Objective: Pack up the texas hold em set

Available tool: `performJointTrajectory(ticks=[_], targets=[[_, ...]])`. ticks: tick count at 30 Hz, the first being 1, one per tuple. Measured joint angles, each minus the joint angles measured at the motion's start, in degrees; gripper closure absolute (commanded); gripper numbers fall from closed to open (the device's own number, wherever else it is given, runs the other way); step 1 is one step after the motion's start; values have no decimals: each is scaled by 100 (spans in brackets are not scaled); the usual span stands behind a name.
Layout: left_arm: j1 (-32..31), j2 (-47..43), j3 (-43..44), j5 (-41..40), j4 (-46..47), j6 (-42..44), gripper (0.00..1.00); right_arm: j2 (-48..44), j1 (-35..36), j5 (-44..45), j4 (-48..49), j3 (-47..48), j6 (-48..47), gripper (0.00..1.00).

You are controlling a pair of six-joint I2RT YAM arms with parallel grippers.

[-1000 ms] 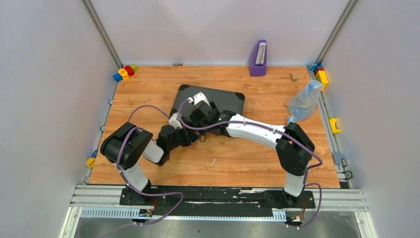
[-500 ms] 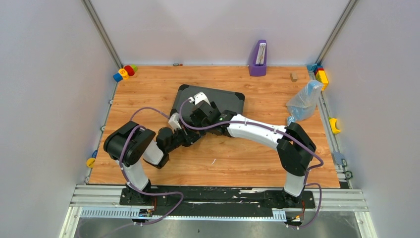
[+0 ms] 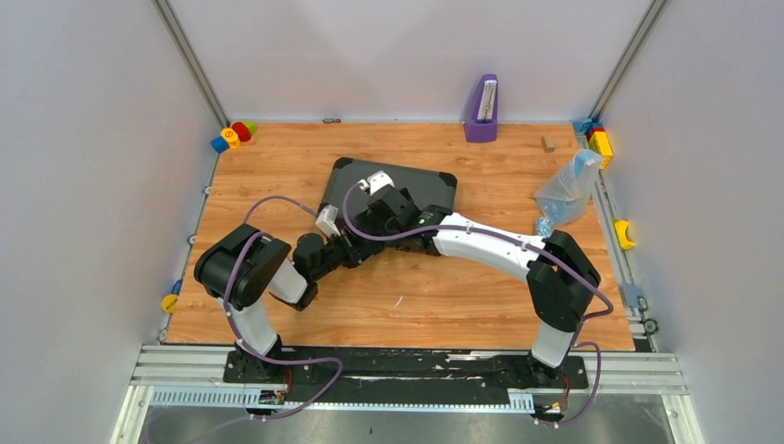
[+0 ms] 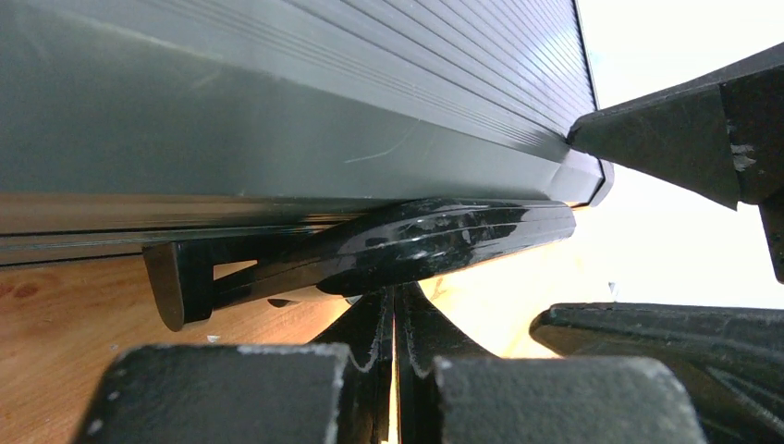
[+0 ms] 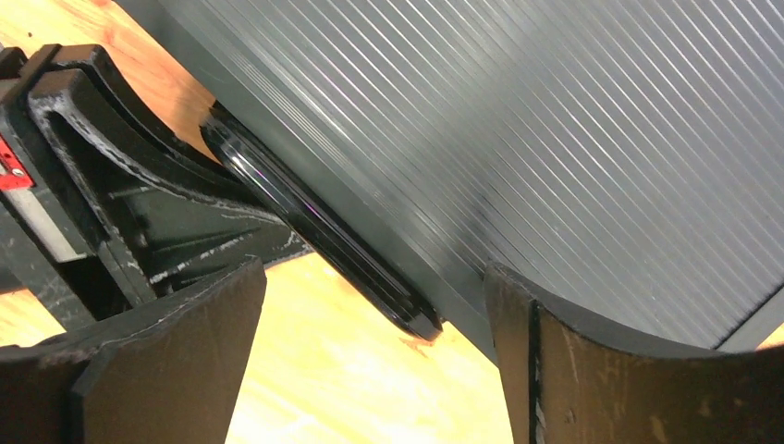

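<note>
Ribbed matt case [image 5: 555, 120], glossy handle [image 4: 434, 242], wood-grain counter [image 3: 444, 296].
Case shell dull grey with fine ridges; handle smooth shiny black plastic; right claw [image 5: 372, 282] matt black, scuffed pale at edges.

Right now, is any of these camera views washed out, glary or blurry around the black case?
Top external: evenly lit and sharp, the case clear. Left wrist: background at upper right blown out white; the glossy handle carries glints. Right wrist: light streaks along the case's ribs; the right hand looms dark and slightly soft at the bottom.
</note>
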Motion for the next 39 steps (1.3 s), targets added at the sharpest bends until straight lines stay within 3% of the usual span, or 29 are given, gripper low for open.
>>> performJointTrajectory(ticks=[10,19,29,34,39], targets=[[-4,0,4,-11,-50,4,100,-509,-669,-490,-289,-326,693,26],[-4,0,7,-26,-157,15,100,-155,-584,197,-442,-35,750,27],[-4,-90,-13,-96,-284,20,100,-142,-334,258,-531,-42,234,25],[-4,-828,-203,-177,-964,15,100,-144,-240,258,-629,-35,79,24],[-7,-2282,-448,-337,-2352,20,100,-144,-223,254,-647,-33,39,23]])
